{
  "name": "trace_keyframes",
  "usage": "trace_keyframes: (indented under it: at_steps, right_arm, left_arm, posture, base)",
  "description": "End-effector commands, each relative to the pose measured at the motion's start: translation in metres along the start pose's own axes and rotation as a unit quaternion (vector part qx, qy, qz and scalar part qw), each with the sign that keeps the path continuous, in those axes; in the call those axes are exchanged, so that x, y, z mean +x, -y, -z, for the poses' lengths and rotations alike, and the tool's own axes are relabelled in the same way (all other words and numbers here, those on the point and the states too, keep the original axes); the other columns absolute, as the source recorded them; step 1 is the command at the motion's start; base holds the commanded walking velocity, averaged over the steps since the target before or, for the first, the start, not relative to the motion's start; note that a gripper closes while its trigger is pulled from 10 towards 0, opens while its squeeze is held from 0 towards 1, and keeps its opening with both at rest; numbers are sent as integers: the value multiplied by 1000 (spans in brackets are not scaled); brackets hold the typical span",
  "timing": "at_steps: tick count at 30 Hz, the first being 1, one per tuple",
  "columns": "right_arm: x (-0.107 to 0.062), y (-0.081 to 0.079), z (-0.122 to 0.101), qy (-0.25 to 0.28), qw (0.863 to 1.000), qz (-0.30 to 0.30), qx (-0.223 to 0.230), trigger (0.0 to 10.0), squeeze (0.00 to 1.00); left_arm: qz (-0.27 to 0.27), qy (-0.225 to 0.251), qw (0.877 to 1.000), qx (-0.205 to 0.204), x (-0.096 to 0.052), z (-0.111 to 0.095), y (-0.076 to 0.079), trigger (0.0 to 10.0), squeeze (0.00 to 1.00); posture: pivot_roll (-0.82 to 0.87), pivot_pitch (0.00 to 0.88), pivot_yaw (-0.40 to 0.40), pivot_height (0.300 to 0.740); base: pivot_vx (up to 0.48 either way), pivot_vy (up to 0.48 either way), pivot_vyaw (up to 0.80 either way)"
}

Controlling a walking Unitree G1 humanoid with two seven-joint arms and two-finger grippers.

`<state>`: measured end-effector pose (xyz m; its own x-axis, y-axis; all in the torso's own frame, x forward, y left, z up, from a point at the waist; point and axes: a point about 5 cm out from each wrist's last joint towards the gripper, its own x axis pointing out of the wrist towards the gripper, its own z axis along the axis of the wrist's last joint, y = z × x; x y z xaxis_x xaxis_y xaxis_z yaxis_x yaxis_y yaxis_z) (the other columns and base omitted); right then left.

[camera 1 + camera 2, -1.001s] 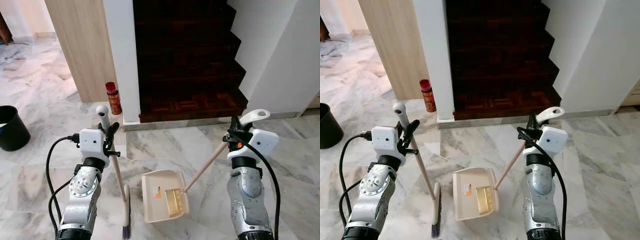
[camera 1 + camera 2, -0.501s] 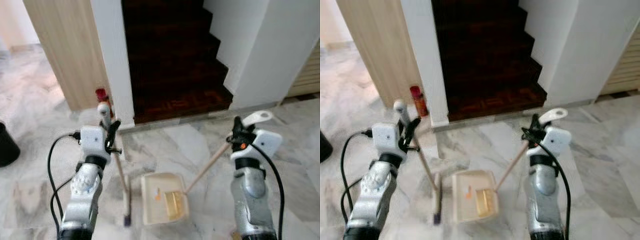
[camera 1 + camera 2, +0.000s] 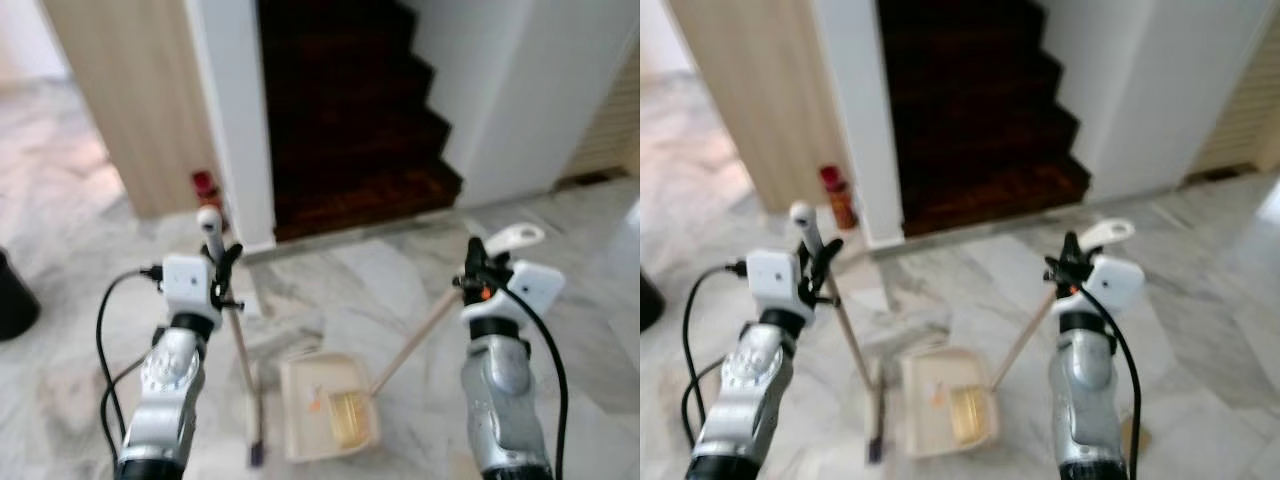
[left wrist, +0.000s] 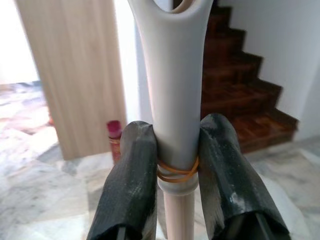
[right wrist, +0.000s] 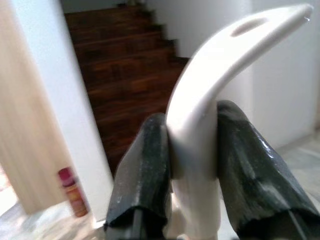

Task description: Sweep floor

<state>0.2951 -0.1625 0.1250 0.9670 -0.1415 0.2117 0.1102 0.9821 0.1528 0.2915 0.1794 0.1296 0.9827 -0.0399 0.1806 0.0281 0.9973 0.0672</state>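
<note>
Left fingers (image 4: 131,190) clamp grey-handled broom (image 3: 240,360), right fingers (image 5: 145,170) — cream dustpan (image 3: 328,408) handle

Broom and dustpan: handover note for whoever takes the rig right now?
Left gripper: jaws shut on the broom handle, brush end on the marble floor.
Right gripper: jaws shut on the dustpan handle; pan rests on the floor beside the brush.
Done: a yellowish piece already lies in the pan.
Left: what still needs sweeping can't be judged, head views are blurred. Stairs ahead, red can by the pillar.
</note>
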Motion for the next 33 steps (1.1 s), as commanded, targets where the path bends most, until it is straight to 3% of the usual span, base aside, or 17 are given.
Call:
trace_keyframes:
  at_steps: [1,24,33]
  right_arm:
    - [5,2,-12,27,999,8,16,10000,0]
    - [5,-1,-12,28,1000,-2,11,10000,0]
    - [5,-3,-13,29,999,-6,20,10000,0]
  left_arm:
    - [9,27,1000,2,4,-12,6,10000,0]
    - [9,26,1000,7,5,-13,4,10000,0]
    - [10,24,1000,9,5,-13,4,10000,0]
  posture:
    - [22,0,-8,740]
    - [27,3,0,740]
    - [28,6,1,740]
  base:
    - [0,375,0]
    - [0,374,0]
    - [0,372,357]
